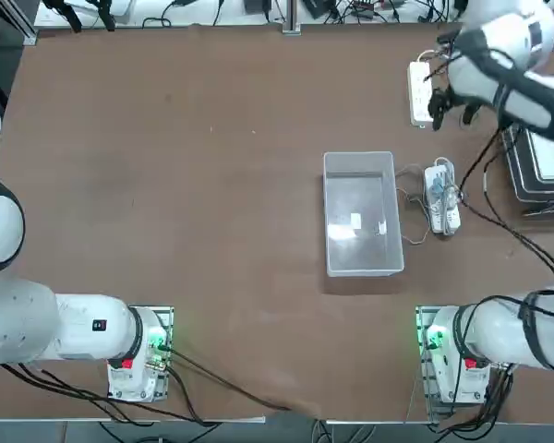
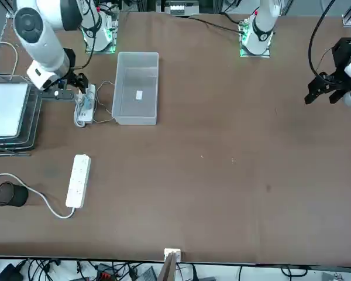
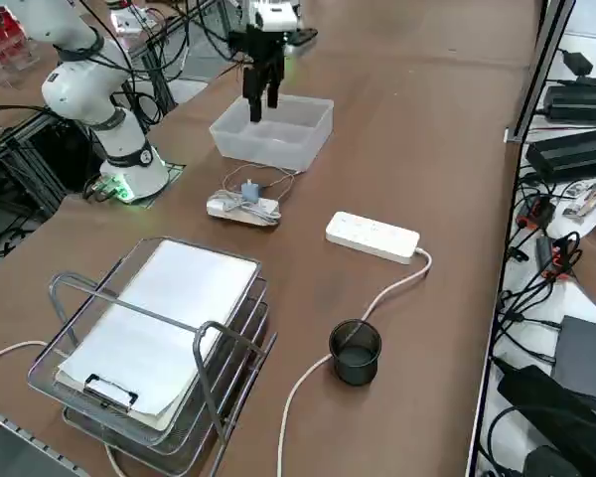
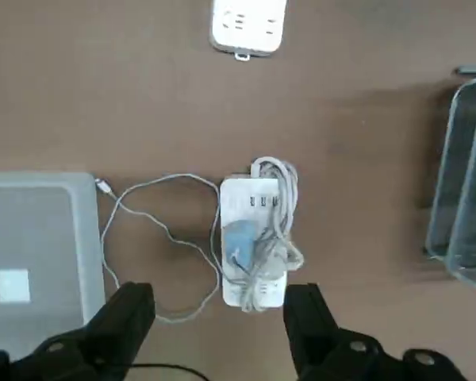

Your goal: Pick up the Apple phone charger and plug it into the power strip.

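Note:
The Apple phone charger [image 4: 239,238] is a small greyish cube lying on top of a white strip wrapped in thin wires [image 4: 255,198]. Its thin white cable [image 4: 155,210] loops across the table toward a clear bin. In the right side view the charger [image 3: 250,190] sits on that strip. The power strip [image 1: 420,92] [image 2: 78,180] [image 3: 372,236] [image 4: 248,28] lies apart from it, with a thick white cord from one end. My right gripper [image 4: 218,317] [image 3: 260,99] [image 2: 67,91] hangs open well above the charger, holding nothing.
A clear plastic bin [image 1: 325,212] [image 3: 278,144] with a small white piece in it stands beside the wrapped strip. A wire tray with a clipboard [image 3: 159,338] [image 2: 6,111] sits at the table's right edge. A black cup [image 3: 356,351] stands near the power strip's cord.

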Available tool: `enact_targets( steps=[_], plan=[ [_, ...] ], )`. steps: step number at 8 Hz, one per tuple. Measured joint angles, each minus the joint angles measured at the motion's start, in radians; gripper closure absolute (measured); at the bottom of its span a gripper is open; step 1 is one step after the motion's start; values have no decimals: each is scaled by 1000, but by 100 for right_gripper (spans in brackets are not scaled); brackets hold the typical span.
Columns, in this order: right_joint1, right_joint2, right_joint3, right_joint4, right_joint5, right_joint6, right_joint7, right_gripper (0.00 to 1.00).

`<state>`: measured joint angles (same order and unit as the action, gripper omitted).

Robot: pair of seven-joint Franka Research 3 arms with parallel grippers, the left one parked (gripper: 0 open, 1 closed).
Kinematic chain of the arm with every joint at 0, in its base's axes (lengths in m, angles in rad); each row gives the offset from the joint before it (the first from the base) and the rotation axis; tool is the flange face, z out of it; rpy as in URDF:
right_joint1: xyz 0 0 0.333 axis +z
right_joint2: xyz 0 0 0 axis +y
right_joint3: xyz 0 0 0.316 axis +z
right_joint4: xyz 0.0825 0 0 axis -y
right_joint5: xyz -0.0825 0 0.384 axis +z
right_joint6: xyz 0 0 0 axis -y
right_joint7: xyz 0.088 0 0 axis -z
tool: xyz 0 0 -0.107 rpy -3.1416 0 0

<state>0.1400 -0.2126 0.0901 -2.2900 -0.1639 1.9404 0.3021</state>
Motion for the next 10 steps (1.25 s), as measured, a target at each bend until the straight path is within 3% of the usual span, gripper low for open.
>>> enact_targets(
  steps=[7, 10],
  plan=[
    [2, 3, 4, -289, -113, 343, 68, 5],
    [1, 48, 4, -360, -219, 441, 76, 7]
  ],
)
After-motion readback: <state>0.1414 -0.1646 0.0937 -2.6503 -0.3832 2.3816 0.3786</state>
